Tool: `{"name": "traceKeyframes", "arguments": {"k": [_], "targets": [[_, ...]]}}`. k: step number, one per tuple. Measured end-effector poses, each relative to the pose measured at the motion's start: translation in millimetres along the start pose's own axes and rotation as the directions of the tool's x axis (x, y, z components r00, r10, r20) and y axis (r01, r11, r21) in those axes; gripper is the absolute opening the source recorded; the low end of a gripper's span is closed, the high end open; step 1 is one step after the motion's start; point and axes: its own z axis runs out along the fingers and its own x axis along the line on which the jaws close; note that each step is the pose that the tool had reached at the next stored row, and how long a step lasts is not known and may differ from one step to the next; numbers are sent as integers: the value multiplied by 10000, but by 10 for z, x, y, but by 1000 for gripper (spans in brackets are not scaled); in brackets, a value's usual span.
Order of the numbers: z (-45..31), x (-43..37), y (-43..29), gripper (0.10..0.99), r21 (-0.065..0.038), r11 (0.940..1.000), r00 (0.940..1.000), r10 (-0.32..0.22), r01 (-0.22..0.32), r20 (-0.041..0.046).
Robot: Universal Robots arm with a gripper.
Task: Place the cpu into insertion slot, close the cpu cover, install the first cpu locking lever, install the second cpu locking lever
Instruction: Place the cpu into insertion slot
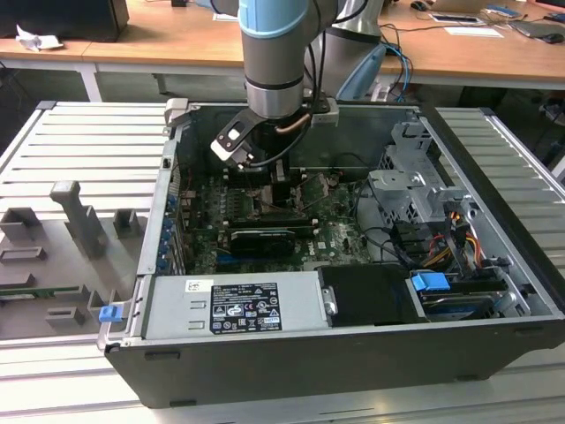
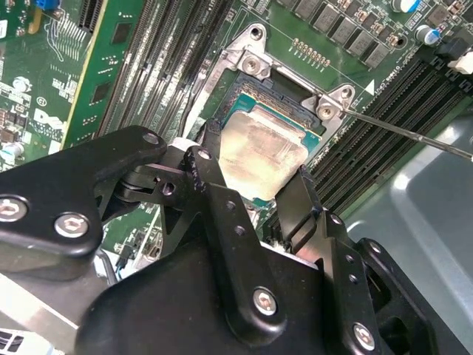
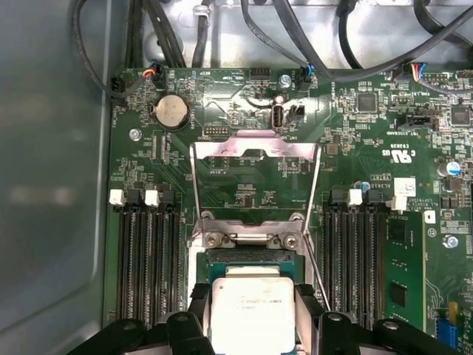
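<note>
Jaws clamped on the cpu (image 3: pixel 247 314), right over the insertion slot (image 3: pixel 251 257), cpu cover (image 3: pixel 255 146) hinged open: step one; seating it likely wants square, level alignment

A black label (image 1: pixel 231 306) crowded with small print and symbols sits on the grey power supply box (image 1: pixel 300 296) in the exterior view, and none of it can be made out. In the first wrist view, white lettering (image 3: pixel 401 153) stands on the green circuit board (image 3: pixel 347 140). Faint dark print crosses the chip (image 3: pixel 251 310).
</note>
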Motion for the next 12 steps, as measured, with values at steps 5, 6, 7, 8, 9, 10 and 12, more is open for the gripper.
{"name": "traceKeyframes", "arguments": {"k": [5,6,7,8,9,10,12], "targets": [[52,1,-5,541,-5,9998,9998,192,-192,17],[72,0,-7,541,-5,9998,9998,192,-192,34],[85,0,-8,541,-5,9998,9998,190,-190,54],[96,-1,-9,541,-6,9998,9998,189,-189,68],[103,-1,-10,541,-6,9998,9998,193,-193,76],[106,-1,-10,541,-6,9998,9998,197,-197,77],[121,-1,-11,541,-7,9998,9998,202,-202,81]]}}
